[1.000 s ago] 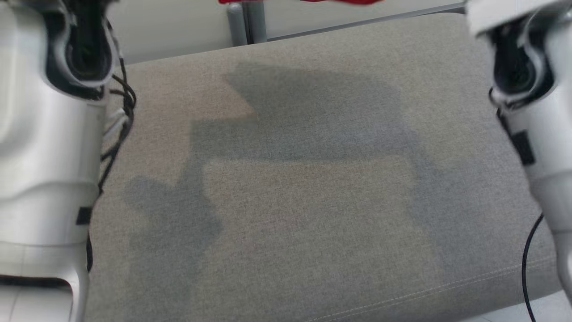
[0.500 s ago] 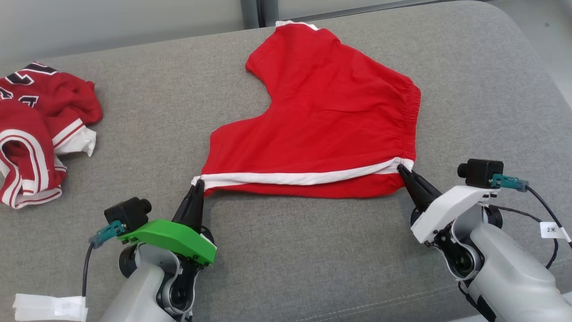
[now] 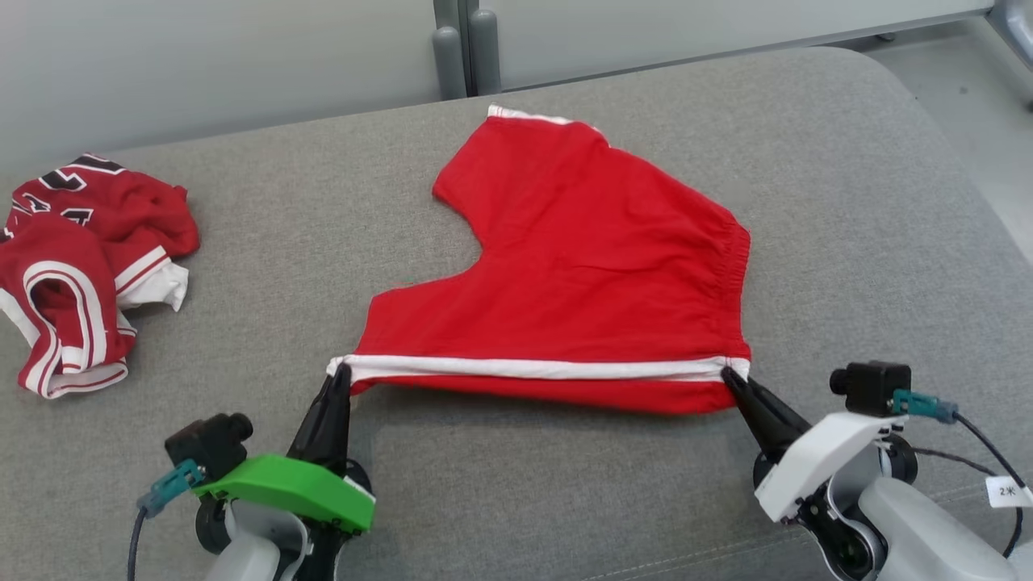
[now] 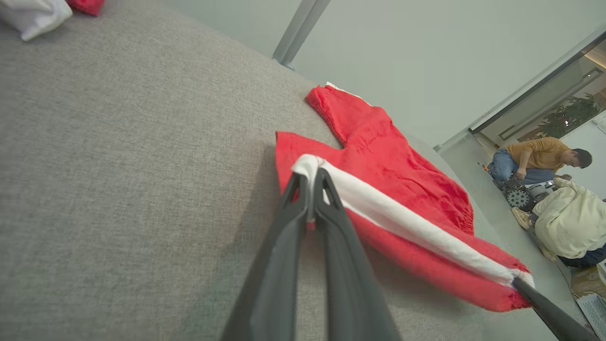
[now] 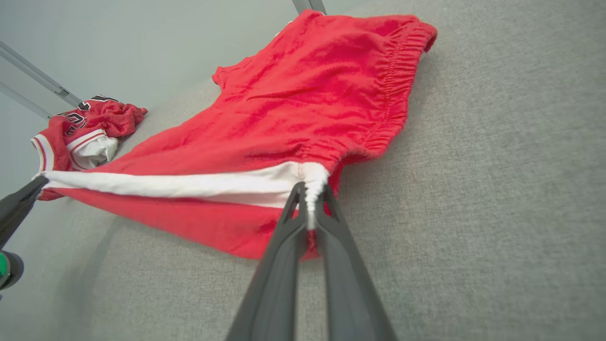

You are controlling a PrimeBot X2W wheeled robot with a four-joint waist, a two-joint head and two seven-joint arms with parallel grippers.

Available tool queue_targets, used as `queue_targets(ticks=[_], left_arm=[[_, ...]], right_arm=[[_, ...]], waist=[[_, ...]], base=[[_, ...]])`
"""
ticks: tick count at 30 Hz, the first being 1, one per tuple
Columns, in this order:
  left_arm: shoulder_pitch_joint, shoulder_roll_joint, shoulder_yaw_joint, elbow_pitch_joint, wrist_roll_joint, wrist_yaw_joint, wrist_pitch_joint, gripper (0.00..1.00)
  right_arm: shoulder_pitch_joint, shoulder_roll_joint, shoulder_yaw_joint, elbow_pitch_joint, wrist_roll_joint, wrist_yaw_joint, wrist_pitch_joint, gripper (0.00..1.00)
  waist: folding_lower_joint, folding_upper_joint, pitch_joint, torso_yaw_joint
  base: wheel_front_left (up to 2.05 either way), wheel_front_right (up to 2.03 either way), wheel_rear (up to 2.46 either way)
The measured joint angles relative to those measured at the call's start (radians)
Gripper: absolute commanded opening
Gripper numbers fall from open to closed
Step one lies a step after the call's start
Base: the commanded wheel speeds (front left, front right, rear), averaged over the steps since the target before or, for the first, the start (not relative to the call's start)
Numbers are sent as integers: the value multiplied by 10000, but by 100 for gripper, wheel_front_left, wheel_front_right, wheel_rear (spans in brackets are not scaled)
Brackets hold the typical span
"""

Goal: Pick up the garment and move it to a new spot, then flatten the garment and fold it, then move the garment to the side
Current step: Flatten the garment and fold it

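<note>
My left gripper (image 3: 339, 375) is pinching 1 near corner of the red cloth shorts (image 3: 581, 266), and my right gripper (image 3: 728, 374) is pinching the other. The rest is lying spread on the grey fabric cushion (image 3: 516, 500). A crumpled red and white jersey (image 3: 81, 258) is sitting far off to my left.

The crumpled jersey (image 3: 81, 258) at the left runs off the head view's left edge, its black lettering folded beyond reading. Print on the white tag (image 3: 1005, 491) by the right forearm (image 3: 920, 541) reads "2米". The underside of the red shorts (image 3: 581, 274) is hidden.
</note>
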Motion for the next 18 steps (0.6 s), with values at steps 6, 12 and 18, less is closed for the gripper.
queue_targets(ticks=[6,12,18], left_arm=[[1159,10,384,-775,428,100,0,0],[2111,-4,238,-1091,644,104,0,0],[2390,-4,180,-1377,1039,142,-2,0]], right_arm=[[805,-157,59,-307,29,10,-151,0],[1188,-313,153,-483,25,10,-173,0],[1218,-560,384,-522,-176,10,-173,0]], waist=[[0,0,-310,2],[0,0,-489,125],[0,0,-484,155]], base=[[0,0,0],[0,0,0],[0,0,0]])
